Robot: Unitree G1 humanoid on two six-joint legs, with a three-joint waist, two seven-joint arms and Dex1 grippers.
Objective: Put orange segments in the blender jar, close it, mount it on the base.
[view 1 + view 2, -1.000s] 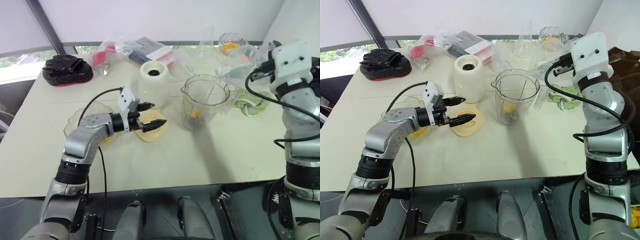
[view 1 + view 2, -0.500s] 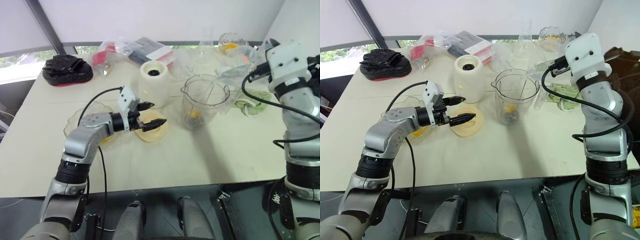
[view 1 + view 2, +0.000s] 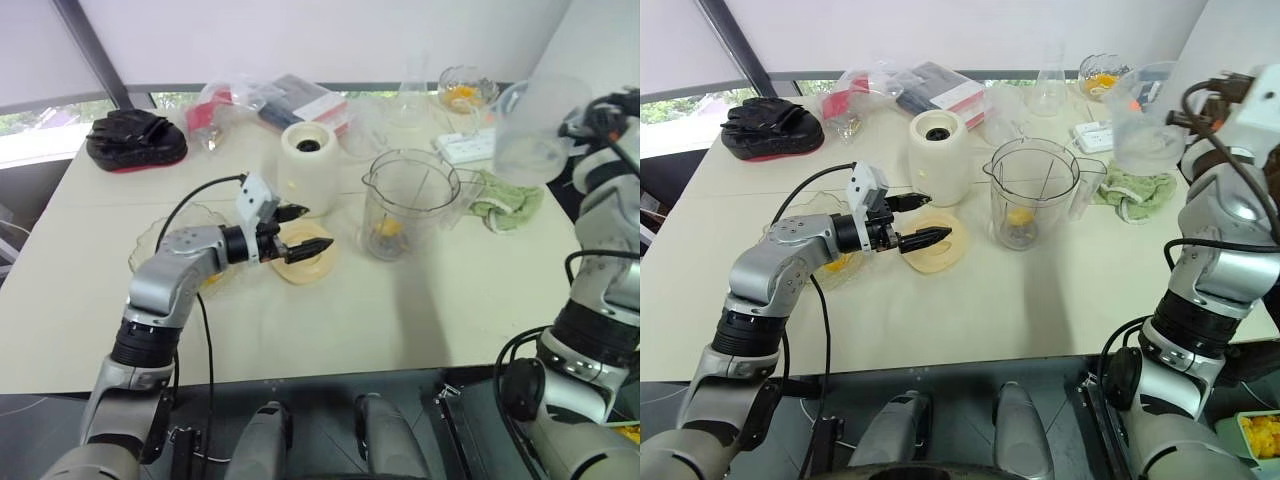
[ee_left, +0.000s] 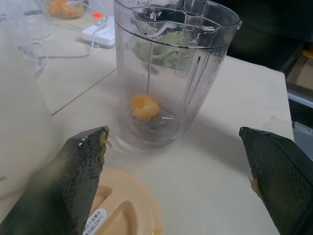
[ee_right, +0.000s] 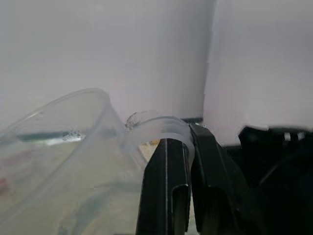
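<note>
From my remote seat I count one blender jar (image 3: 1032,193) standing upright on the bench (image 3: 970,300), lid off, with a single orange segment (image 4: 145,105) lying at its bottom beside the blade. One cream base (image 3: 939,156) stands just behind and to the left of the jar, its dark socket facing up. One flat cream lid (image 3: 937,247) lies on the bench in front of the base.

The left end effector (image 3: 922,219) hangs well above the bench, its two black fingers (image 4: 83,181) spread wide and empty, pointing toward the jar — bits of pulp cling to the pads.

The right end effector (image 5: 188,171) is raised at the bench's right edge, its fingers pressed together on the handle of one clear plastic cup (image 3: 1145,115), which it holds in the air.

Two shallow glass bowls are in sight: one (image 3: 830,268) under the left forearm with orange flesh in it, another (image 3: 1101,75) at the far edge, also holding fruit. One green cloth (image 3: 1137,190) lies right of the jar, one black glove (image 3: 770,127) sits far left — and one clear flask (image 3: 1048,92) stands at the back.
</note>
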